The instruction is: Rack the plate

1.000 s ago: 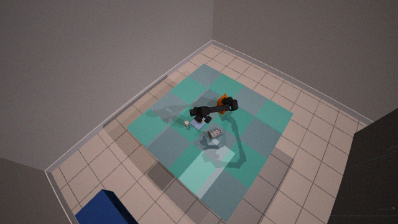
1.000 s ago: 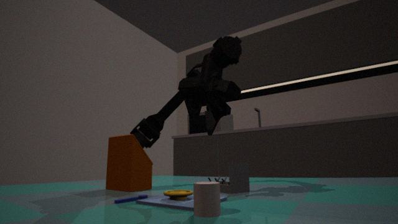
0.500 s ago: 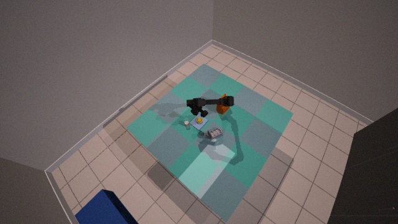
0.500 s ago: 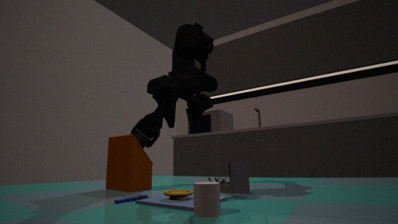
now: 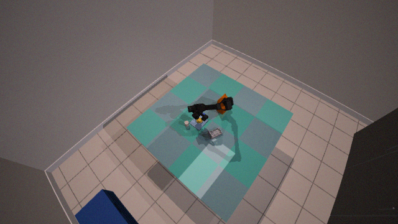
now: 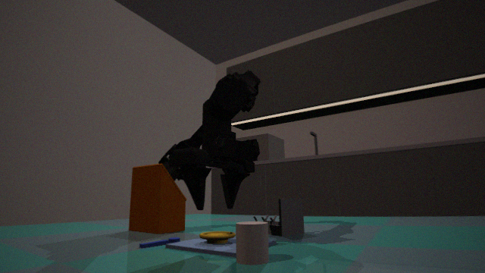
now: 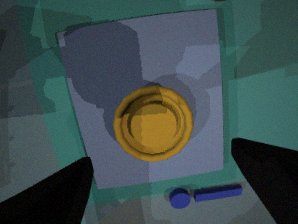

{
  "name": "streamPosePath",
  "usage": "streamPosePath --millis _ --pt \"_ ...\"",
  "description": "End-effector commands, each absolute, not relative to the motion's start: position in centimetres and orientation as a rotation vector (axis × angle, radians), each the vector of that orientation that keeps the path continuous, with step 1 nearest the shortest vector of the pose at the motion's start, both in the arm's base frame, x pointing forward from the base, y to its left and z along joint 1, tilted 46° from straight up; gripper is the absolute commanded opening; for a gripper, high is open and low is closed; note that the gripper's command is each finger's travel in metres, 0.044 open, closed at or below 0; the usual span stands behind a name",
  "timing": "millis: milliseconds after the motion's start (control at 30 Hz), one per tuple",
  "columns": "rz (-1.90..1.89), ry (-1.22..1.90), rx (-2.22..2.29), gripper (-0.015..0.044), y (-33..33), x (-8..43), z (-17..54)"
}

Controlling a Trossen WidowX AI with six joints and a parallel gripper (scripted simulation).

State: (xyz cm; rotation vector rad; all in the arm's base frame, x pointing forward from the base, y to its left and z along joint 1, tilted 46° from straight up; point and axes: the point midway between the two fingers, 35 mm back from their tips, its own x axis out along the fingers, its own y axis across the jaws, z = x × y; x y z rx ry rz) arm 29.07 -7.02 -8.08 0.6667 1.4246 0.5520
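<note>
The yellow round plate [image 5: 199, 120] [image 6: 217, 236] [image 7: 153, 125] lies flat, face up, on a blue-grey board [image 6: 189, 246] [image 7: 185, 32]. My gripper [image 6: 215, 208] [image 7: 162, 156] is open and empty, pointing down above the plate and touching nothing. In the wrist view the plate shows between and slightly beyond the fingertips. The dish rack [image 5: 215, 133] [image 6: 292, 218] stands beside the board, with a tall grey panel at one side and thin rails. It is outside the wrist view, and its slots are too small to make out clearly.
A pale cup [image 5: 186, 124] [image 6: 251, 243] stands close to the board, on the side away from the arm's base. A blue handle-like thing [image 6: 159, 243] [image 7: 218, 193] lies beside the board's near edge in the wrist view. The orange base block [image 6: 157, 199] stands behind.
</note>
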Motion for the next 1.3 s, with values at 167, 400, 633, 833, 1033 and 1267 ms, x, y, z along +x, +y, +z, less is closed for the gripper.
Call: streamPosePath --millis 167,400,633,833,1033,1267 --pt "0.552 1.423 0.674 0.04 -5.8 29.2 -9.1" --pt "0.552 1.423 0.675 0.04 -5.0 29.4 -9.9" --pt "0.553 1.423 0.675 0.04 -4.2 29.5 -10.7" --pt "0.554 1.422 0.676 0.04 -3.5 29.6 -11.3" --pt "0.555 1.422 0.677 0.04 -2.9 29.7 -11.9" --pt "0.555 1.422 0.677 0.036 -2.9 29.7 -11.9"
